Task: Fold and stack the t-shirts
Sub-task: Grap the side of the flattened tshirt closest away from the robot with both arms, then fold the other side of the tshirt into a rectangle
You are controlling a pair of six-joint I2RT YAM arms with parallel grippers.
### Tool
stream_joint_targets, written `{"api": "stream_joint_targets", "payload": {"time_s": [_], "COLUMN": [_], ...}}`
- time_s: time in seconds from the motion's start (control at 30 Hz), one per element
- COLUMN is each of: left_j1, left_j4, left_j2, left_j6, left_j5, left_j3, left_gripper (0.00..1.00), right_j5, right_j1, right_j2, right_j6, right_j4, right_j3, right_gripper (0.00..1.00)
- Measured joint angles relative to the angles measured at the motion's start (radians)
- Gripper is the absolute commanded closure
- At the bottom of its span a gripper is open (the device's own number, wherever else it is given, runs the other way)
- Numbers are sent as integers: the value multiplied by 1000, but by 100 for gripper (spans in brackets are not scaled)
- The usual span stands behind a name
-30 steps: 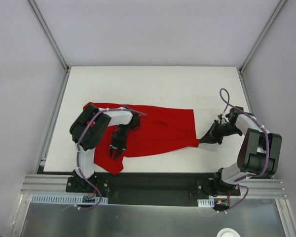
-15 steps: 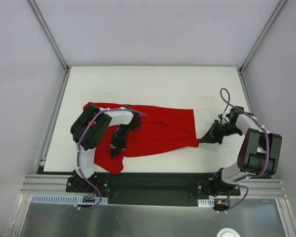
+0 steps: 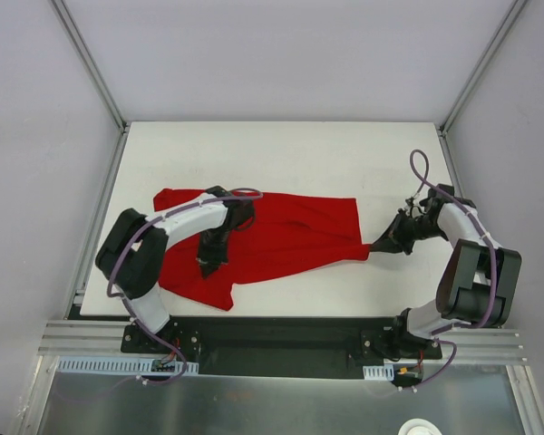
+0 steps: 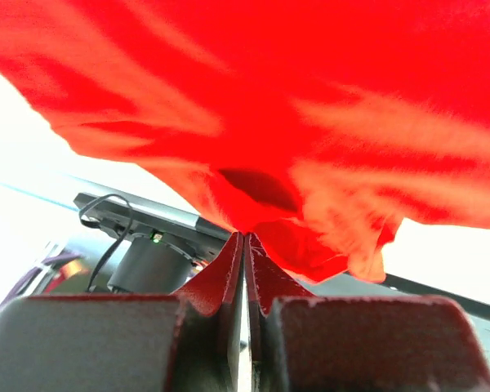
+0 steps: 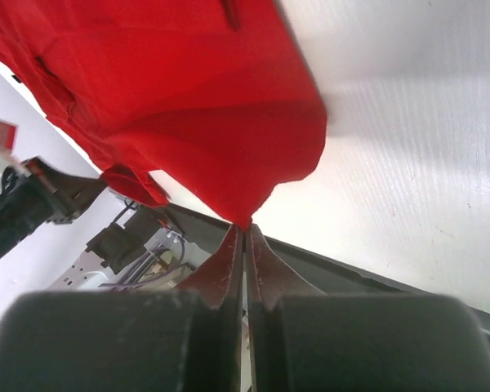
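One red t-shirt lies spread across the middle of the white table, rumpled at its near left corner. My left gripper is shut on a pinch of the t-shirt's cloth near its left part; in the left wrist view the red fabric rises from between the closed fingertips. My right gripper is shut on the t-shirt's near right corner, and in the right wrist view that corner tapers into the closed tips, lifted off the table.
Grey walls and metal rails enclose the table on three sides. A black bar with both arm bases runs along the near edge. Bare white table shows behind the shirt and at the right.
My left gripper closed on the cloth, and its arm swung outward to the left while lifting the fabric. The right gripper moved slightly up and right, pulling its corner taut.
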State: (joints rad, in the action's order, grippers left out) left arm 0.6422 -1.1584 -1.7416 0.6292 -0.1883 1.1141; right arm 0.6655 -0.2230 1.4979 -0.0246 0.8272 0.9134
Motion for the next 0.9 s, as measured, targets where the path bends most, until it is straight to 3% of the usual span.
{"api": "stream_joint_targets", "payload": {"time_s": [0.2, 0.57, 0.9], "left_j1": [-1, -2, -55], "left_j4": [-52, -145, -163], "left_j2": [148, 244, 278], "left_j6": [82, 224, 292], "left_j5": [-119, -222, -374], "left_j3": [52, 80, 300], "left_gripper": [100, 100, 100], "right_j5": [-3, -2, -4], "right_j1": [0, 0, 0], "right_j2": [-31, -32, -32], "right_j6": [0, 0, -3], "right_j4": [8, 25, 31], "right_j3": [45, 68, 112], "right_gripper": [100, 99, 99]}}
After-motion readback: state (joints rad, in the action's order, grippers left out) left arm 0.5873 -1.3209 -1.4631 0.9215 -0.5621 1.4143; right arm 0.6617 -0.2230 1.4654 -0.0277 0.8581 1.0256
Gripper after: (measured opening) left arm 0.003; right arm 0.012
